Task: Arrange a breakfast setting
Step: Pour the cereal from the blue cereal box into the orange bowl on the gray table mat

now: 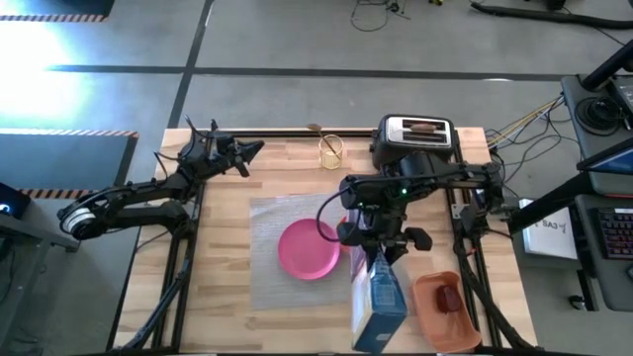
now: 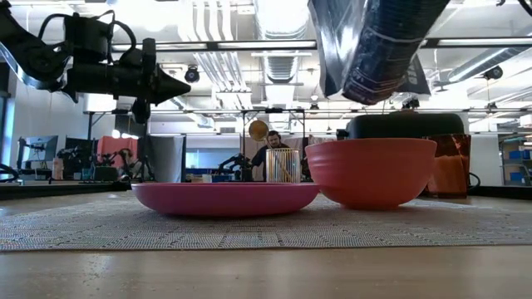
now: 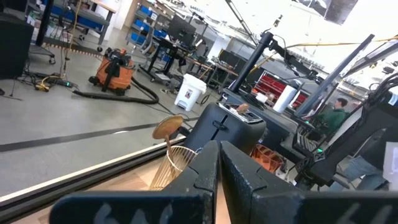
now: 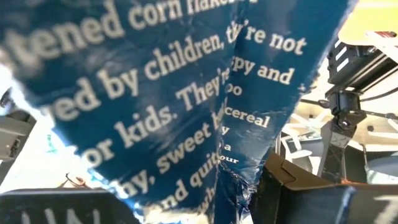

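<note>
The right gripper [image 1: 381,259] is clamped on a blue cereal box [image 1: 379,297], held above the grey placemat [image 1: 267,222]; the orange bowl [image 2: 371,170] sits directly beneath it, the pink plate [image 1: 310,249] just beside; the left gripper [image 1: 247,150] hangs closed, well apart, near the wire holder [image 1: 330,150].

wooden table [image 1: 223,297]: grey placemat [image 1: 265,262] at centre; toaster [image 1: 415,138], wire holder [image 1: 330,150] behind placemat; orange tray [image 1: 447,309] beside it.
</note>
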`<state>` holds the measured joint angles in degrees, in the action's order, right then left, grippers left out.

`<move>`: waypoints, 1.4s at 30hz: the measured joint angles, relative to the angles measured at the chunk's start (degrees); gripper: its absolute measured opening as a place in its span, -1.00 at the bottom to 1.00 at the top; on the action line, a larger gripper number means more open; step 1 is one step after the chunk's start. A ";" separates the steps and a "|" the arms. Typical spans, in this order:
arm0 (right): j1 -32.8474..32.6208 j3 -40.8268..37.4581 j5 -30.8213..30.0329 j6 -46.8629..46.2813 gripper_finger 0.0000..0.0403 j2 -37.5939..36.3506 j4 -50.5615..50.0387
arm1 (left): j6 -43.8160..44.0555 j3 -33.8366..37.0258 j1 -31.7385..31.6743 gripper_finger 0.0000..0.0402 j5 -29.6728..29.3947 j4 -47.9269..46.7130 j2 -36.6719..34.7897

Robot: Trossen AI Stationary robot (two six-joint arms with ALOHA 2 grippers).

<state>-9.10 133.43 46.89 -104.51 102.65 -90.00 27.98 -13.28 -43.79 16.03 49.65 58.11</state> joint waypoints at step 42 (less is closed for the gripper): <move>6.40 -5.56 6.08 9.18 -0.47 0.06 0.04 | -0.49 0.00 -0.02 -1.00 -0.02 0.51 0.00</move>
<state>-2.70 127.87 52.97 -95.32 102.71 -89.96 27.49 -13.28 -43.81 16.01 50.16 58.11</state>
